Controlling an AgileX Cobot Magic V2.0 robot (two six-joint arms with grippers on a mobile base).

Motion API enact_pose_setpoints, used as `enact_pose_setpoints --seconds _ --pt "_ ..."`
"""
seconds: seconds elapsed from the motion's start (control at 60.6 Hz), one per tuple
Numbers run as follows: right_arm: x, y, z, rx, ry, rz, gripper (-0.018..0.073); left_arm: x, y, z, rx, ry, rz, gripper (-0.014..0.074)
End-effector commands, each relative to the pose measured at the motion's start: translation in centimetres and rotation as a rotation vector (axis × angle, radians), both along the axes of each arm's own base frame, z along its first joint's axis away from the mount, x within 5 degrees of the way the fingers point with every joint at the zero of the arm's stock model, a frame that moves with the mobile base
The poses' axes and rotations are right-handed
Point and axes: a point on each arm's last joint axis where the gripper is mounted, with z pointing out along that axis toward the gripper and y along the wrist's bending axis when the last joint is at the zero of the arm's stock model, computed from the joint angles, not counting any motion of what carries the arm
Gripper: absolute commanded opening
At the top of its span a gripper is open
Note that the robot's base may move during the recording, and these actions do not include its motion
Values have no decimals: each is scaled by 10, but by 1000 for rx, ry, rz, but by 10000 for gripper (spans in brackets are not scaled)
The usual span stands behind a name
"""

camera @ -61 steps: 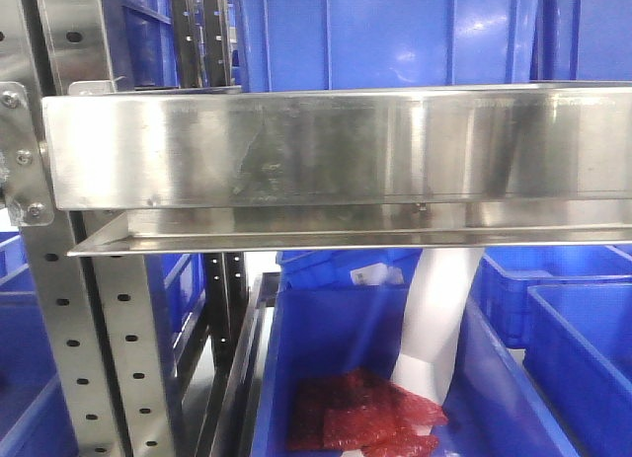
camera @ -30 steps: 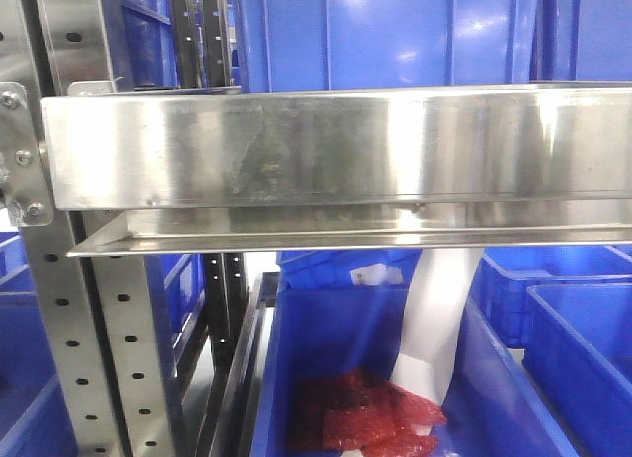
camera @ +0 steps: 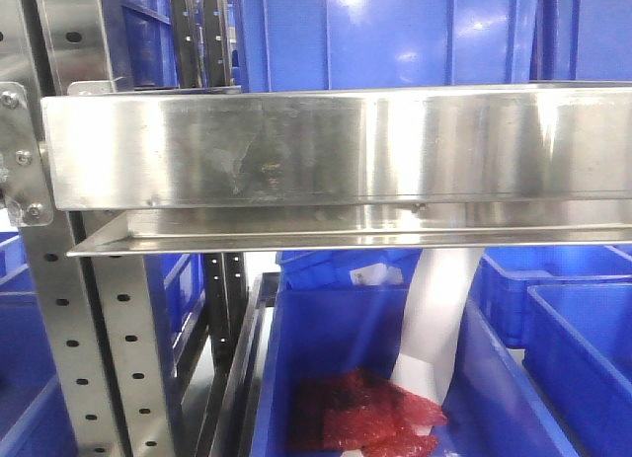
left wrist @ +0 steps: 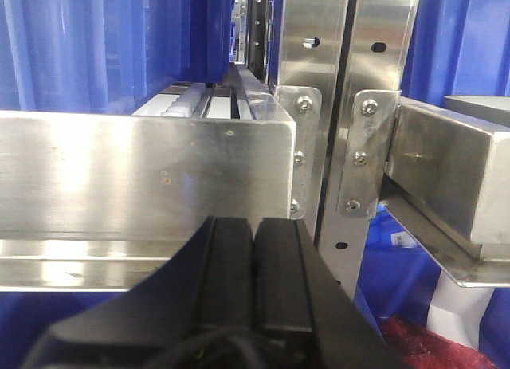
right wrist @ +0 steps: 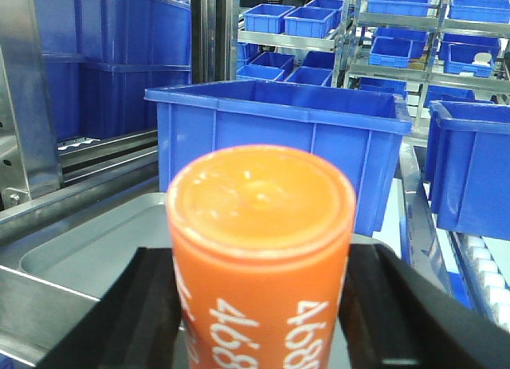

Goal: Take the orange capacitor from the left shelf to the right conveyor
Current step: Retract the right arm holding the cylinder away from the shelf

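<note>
— Gripping anything on the right?
— Yes, the right gripper (right wrist: 256, 309) clamps the orange capacitor (right wrist: 260, 225) upright between its black fingers, a silver tray (right wrist: 88, 241) behind it
— And the left?
— The left gripper (left wrist: 255, 253) is pressed closed on nothing, facing the left shelf (left wrist: 143, 174)

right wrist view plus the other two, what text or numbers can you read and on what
"4680": white, twice on the side of the orange capacitor, upside down in the right wrist view, partly cut off.
White label on a blue bin, front view: too small to read.
Nothing else legible.
</note>
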Motion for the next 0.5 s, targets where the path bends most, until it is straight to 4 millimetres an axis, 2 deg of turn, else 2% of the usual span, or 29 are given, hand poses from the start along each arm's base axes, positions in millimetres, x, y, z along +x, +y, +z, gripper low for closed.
enact_pose_setpoints --seconds 0.0,0.479 --pt "-2 -1 17 23 -114 -6 132 -1 0 10 -14 -101 -1 -127" --pt "-2 -1 17 23 -114 -6 132 -1 0 10 -14 -101 -1 -127"
